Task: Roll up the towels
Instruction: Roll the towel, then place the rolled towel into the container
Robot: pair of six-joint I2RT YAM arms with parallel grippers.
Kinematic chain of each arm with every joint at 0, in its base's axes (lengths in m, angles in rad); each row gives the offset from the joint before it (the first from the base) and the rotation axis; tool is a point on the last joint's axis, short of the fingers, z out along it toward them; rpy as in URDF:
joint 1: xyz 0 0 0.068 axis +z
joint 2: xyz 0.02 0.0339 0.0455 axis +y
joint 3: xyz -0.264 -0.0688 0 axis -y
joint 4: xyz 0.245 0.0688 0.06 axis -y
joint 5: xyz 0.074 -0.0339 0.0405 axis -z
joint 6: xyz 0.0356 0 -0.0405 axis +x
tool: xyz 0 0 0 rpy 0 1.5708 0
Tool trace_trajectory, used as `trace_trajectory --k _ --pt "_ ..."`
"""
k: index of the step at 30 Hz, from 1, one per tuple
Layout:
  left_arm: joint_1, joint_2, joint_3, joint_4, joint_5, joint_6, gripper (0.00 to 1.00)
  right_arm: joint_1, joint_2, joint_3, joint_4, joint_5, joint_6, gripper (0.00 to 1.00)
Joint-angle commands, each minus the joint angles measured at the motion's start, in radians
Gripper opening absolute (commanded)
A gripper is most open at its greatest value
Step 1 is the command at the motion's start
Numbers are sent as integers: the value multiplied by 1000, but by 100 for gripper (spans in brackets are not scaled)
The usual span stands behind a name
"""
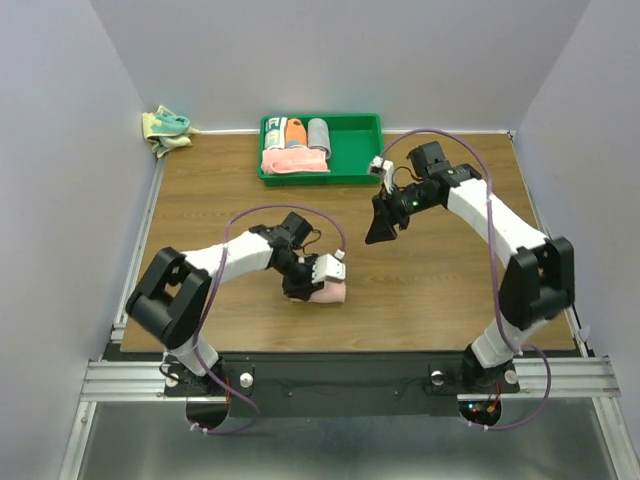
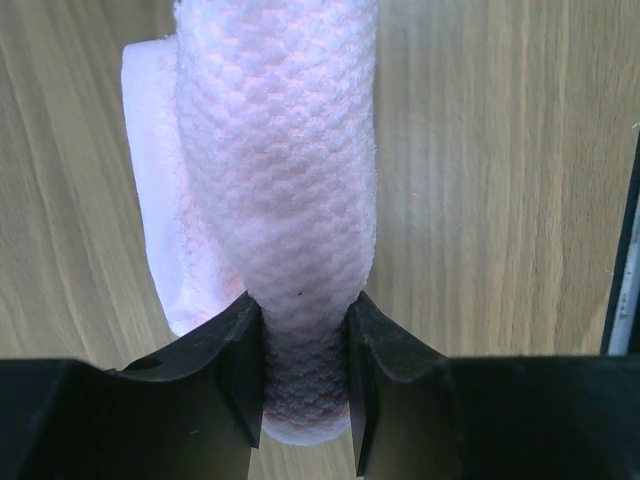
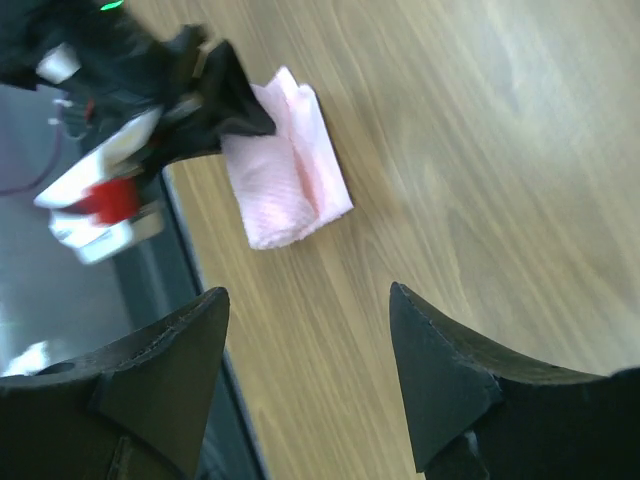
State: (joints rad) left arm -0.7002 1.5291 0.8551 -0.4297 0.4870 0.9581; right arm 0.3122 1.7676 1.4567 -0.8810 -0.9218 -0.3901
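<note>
Clamped left gripper [image 2: 305, 340] on pink towel [image 2: 280, 180], nearly rolled; held right gripper [image 3: 305, 295] apart, empty; found teal towel [image 1: 166, 128] crumpled, unrolled.

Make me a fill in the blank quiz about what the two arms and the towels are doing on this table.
The rolled towel clamped in the left gripper is ___ in colour.
The right gripper holds nothing and its jaws are ___.
The tray at the far edge is ___.
The teal towel lies crumpled at the far ___ corner.
Missing words: pink, open, green, left.
</note>
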Motion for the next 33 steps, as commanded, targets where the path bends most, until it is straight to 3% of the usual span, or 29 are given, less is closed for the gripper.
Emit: trace_trajectory --k 1,9,12,15,22,33 --pt "105 140 134 -230 166 17 15 36 -135 -84 154 133 14 70" --pt "209 483 412 -546 282 174 17 88 -345 -186 155 323 -110 70" --pt "234 562 459 -569 283 182 17 180 -381 -249 209 401 -128 69" --pt "251 618 512 -610 294 200 18 315 -430 -318 301 582 -148 69" --pt "271 720 595 -685 318 243 18 565 -340 -406 502 803 -176 72" --pt "289 773 567 -689 305 269 19 700 -212 -493 738 894 -256 75"
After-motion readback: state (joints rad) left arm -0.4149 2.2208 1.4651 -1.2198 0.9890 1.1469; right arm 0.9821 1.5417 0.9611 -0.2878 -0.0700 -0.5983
